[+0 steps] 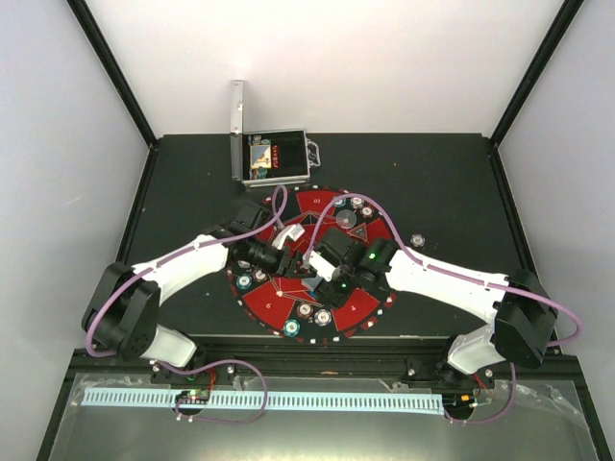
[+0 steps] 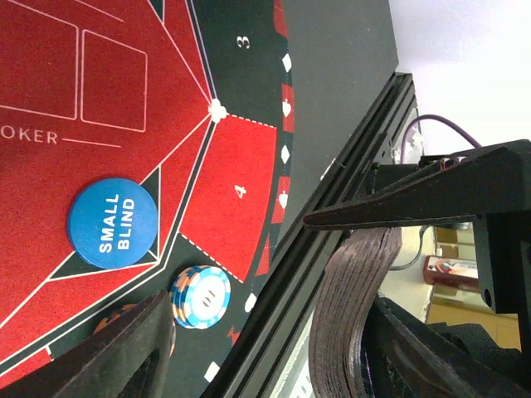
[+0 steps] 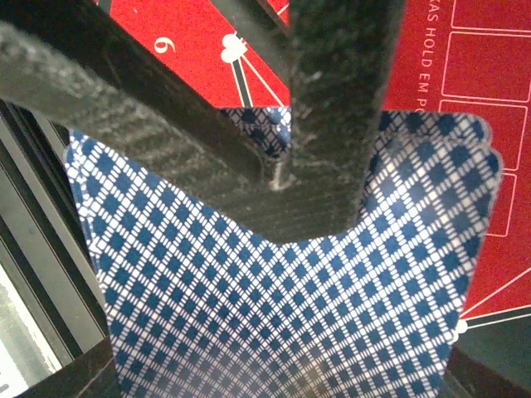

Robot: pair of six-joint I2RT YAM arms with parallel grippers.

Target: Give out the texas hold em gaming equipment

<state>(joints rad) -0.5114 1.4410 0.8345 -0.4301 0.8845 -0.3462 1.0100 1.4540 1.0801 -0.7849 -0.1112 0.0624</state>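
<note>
My right gripper is shut on a deck of blue-diamond-backed cards, gripped by its edges so that it bows; its jaws sit at the lower corners of the right wrist view. My left gripper is open. In the left wrist view the bent deck shows edge-on by its right finger. A dark finger lies over the top card. A blue SMALL BLIND disc and a teal-and-white chip stack sit on the mat.
The round red-and-black mat lies under both grippers, with chip stacks around its rim. One chip stack sits off the mat to the right. An open silver case stands behind. The table's front rail is close.
</note>
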